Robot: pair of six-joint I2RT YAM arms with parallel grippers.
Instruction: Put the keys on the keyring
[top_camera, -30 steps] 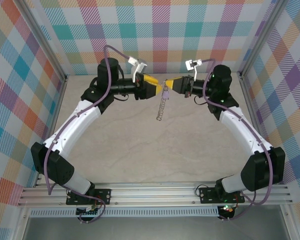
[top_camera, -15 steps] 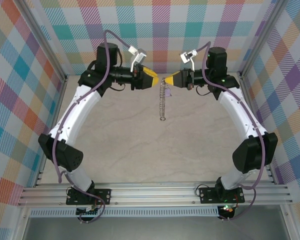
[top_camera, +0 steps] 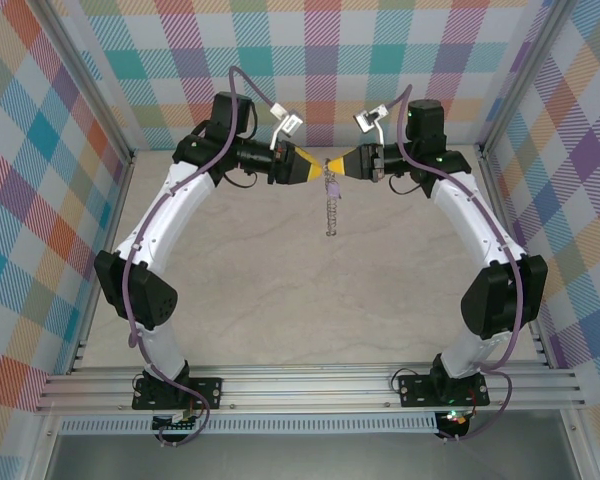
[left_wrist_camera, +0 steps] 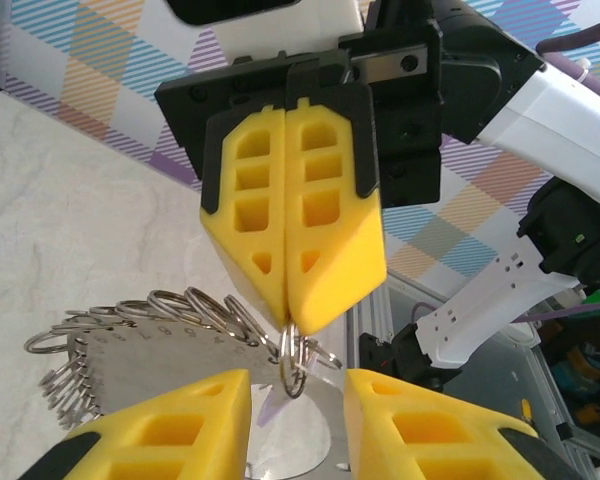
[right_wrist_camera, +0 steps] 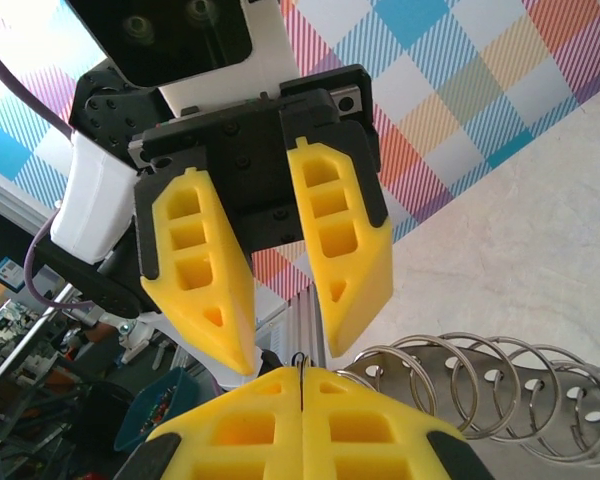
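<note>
- Far back over the tabletop [top_camera: 280,300], the left gripper [top_camera: 317,170] and right gripper [top_camera: 344,165] face each other, yellow tips almost touching.
- On the right gripper the jaws are pressed together, pinching a small ring [left_wrist_camera: 293,360] at the top of the keyring [top_camera: 329,210].
- On the left gripper the jaws stand spread with a clear gap. In its wrist view the small ring sits in that gap, and I cannot tell whether either side touches it.
- From the right gripper's tips the keyring hangs down between the two grippers, a row of small silvery loops lining its rim.
- Just below the tips, the key [top_camera: 332,186] shows its lilac head against the keyring's upper part. Whether it is threaded on, I cannot tell.
</note>
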